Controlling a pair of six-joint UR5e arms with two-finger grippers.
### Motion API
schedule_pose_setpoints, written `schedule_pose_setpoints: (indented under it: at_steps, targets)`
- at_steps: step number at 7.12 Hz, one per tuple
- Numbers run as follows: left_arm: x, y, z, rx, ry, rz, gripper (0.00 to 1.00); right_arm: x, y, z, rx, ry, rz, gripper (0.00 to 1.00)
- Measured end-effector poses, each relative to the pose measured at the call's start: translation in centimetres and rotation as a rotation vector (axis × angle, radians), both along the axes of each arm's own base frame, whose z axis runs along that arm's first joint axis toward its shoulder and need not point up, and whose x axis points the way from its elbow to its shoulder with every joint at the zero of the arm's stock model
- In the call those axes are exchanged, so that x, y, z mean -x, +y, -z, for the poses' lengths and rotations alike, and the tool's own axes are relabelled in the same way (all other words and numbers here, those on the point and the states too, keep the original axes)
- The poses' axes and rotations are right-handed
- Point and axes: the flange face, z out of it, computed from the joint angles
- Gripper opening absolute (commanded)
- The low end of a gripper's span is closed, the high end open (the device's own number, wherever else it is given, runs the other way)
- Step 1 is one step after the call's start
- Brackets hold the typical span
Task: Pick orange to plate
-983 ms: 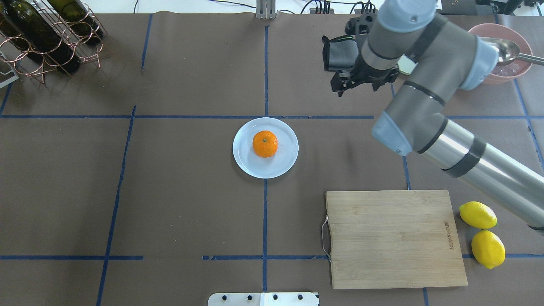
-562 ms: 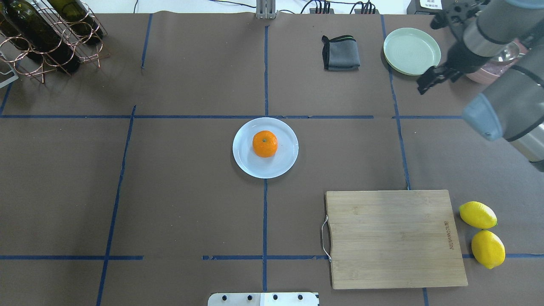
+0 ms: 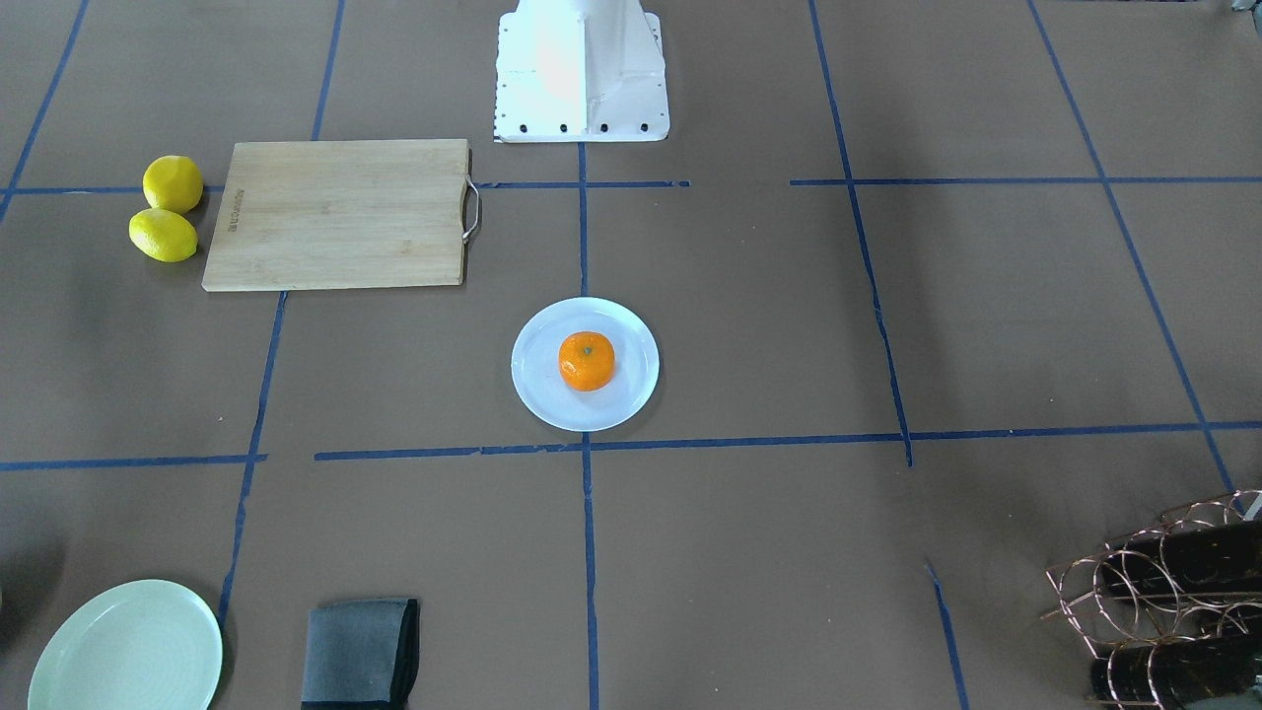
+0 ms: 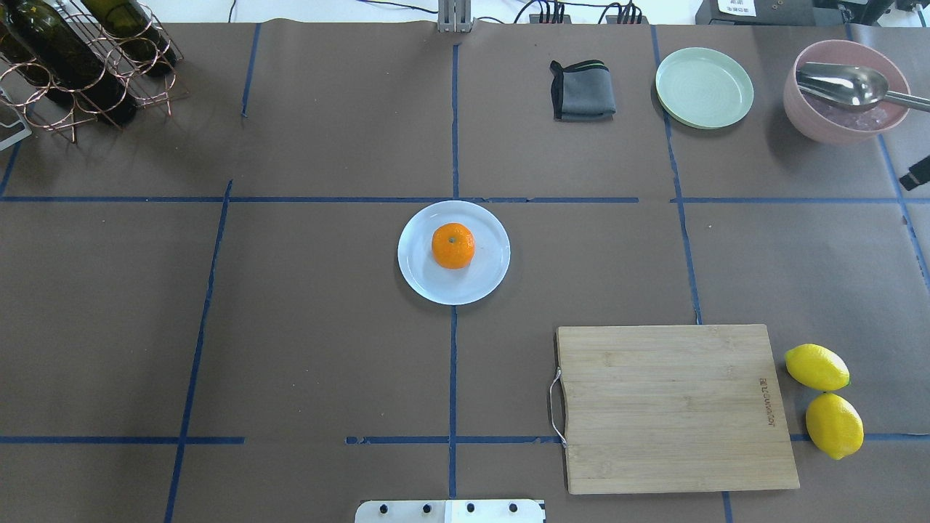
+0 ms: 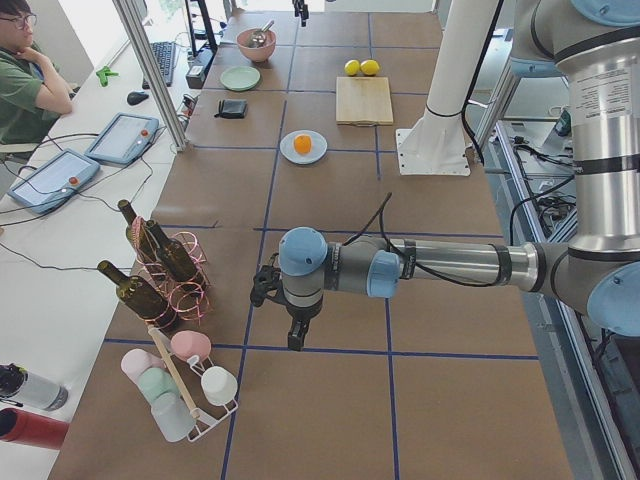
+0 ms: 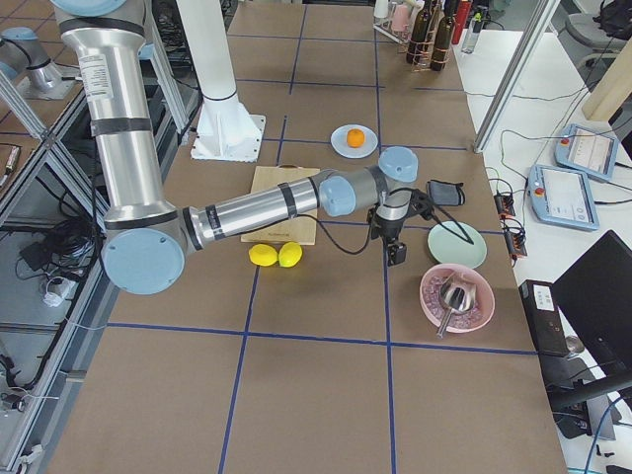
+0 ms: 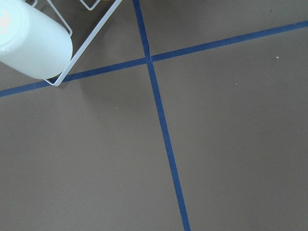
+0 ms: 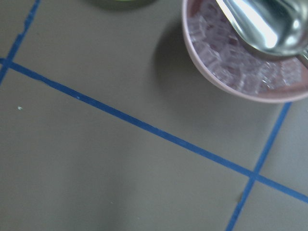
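The orange (image 4: pixel 453 245) rests on the white plate (image 4: pixel 487 282) at the table's centre, also seen in the front-facing view as orange (image 3: pixel 587 361) on plate (image 3: pixel 631 396). No gripper is near it. My right gripper (image 6: pixel 397 253) hangs over the table at the far right, just in front of the pink bowl; the overhead view shows only a dark sliver of it (image 4: pixel 913 178). My left gripper (image 5: pixel 293 337) hovers far away near the bottle and cup racks. Both grippers are open.
A wooden cutting board (image 4: pixel 672 407) lies at the near right with two lemons (image 4: pixel 817 367) beside it. At the back right are a grey cloth (image 4: pixel 581 91), a pale green plate (image 4: pixel 703 87) and a pink bowl (image 4: pixel 793 109) holding a spoon. A wine rack (image 4: pixel 80 58) stands at the back left.
My right arm has swung out to the right and left the overhead view almost entirely, uncovering the green plate and pink bowl. The orange and plate have not moved.
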Motion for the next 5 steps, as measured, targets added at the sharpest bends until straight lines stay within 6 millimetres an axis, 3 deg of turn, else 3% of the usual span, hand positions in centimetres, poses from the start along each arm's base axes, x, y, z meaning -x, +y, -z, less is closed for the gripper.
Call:
schedule_pose_setpoints:
  at_steps: [2, 4, 5]
  targets:
    - [0.1, 0.0, -0.1, 0.000, -0.004, 0.000, 1.00, -5.1, 5.3, -6.4, 0.110, 0.020, -0.072, 1.00]
    - [0.1, 0.0, -0.2, 0.002, -0.006, 0.000, 1.00, -6.5, 8.5, -10.0, 0.185, 0.029, -0.093, 1.00]
    - [0.1, 0.0, -0.2, 0.002, -0.006, 0.000, 1.00, -6.7, 9.1, -10.6, 0.203, 0.028, -0.099, 1.00]
